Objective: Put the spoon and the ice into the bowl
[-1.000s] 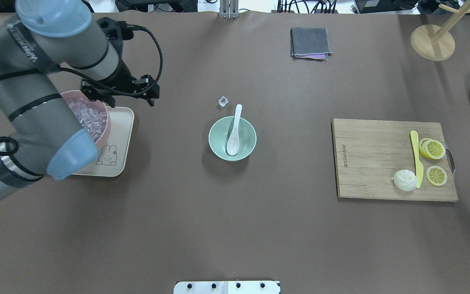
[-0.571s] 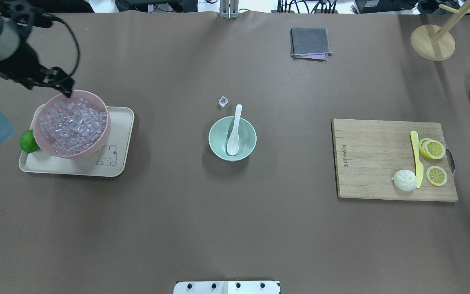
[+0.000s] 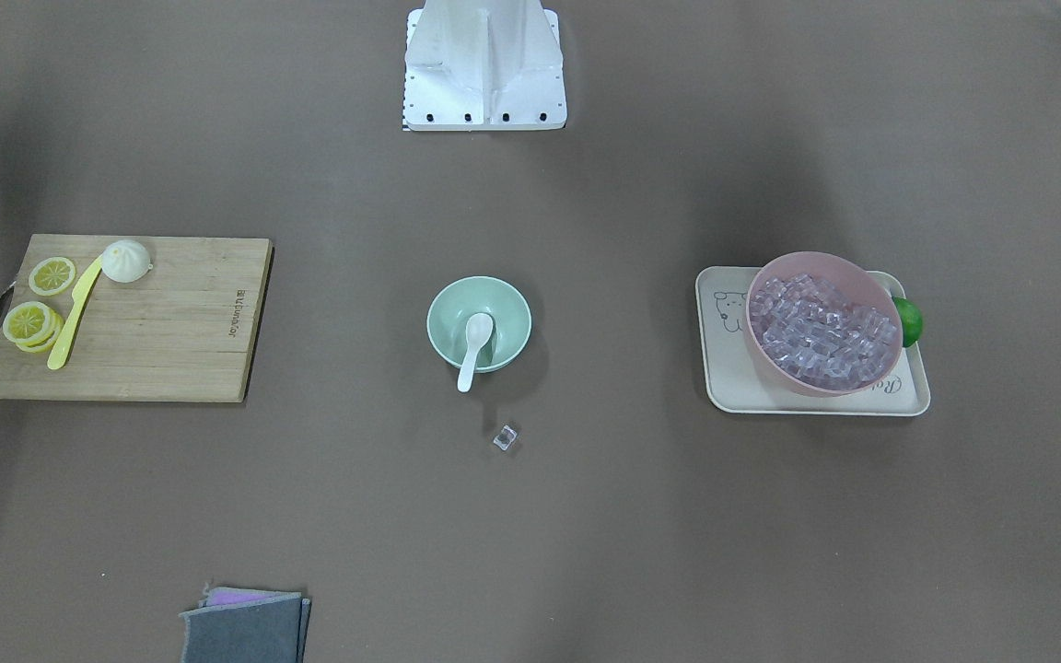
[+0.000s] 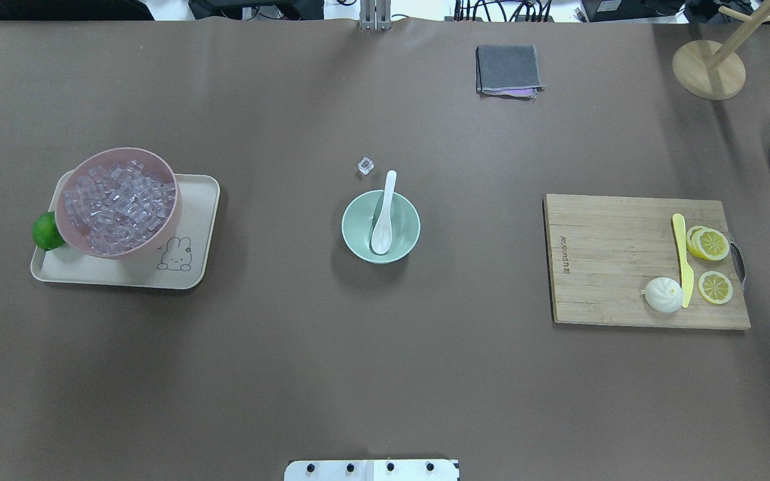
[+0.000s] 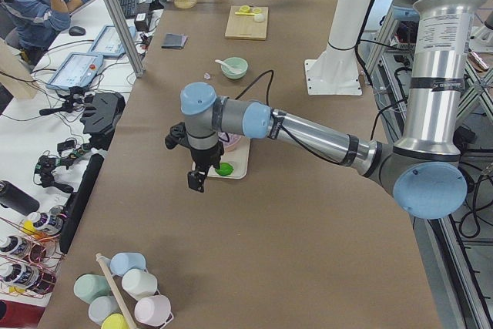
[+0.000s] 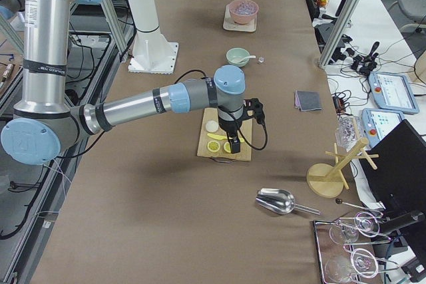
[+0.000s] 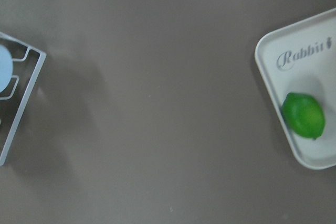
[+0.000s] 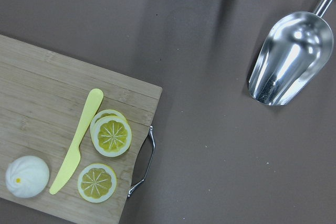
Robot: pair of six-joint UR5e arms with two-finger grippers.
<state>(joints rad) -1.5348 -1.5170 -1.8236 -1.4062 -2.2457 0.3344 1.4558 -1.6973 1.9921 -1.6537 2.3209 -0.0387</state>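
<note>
Nearest the operators' edge of the table lies a folded grey cloth [image 3: 245, 626]. Further in, a single ice cube [image 3: 505, 438] sits on the bare brown tabletop, just beside the green bowl [image 3: 450, 318] but outside it. The spoon [image 3: 475, 336] rests in that bowl, scoop down inside and handle leaning over the rim towards the cube. Level with the bowl, off to the robot's left, a cream tray [image 3: 724, 368] carries a pink bowl [image 3: 802, 387] heaped with ice [image 3: 821, 327], and a lime [image 3: 908, 322] is tucked against its outer side. Well apart on the robot's right is a wooden cutting board [image 3: 171, 322] with lemon slices [image 3: 52, 275], a yellow knife [image 3: 70, 318] and a white bun [image 3: 125, 260]. Beyond everything stands the robot's white base [image 3: 484, 64]. The left gripper [image 5: 197, 181] hangs above the table by the tray's lime end, and the right gripper [image 6: 234, 144] hangs over the lemon end of the board. I can't tell how wide either is parted, and neither touches anything.
</note>
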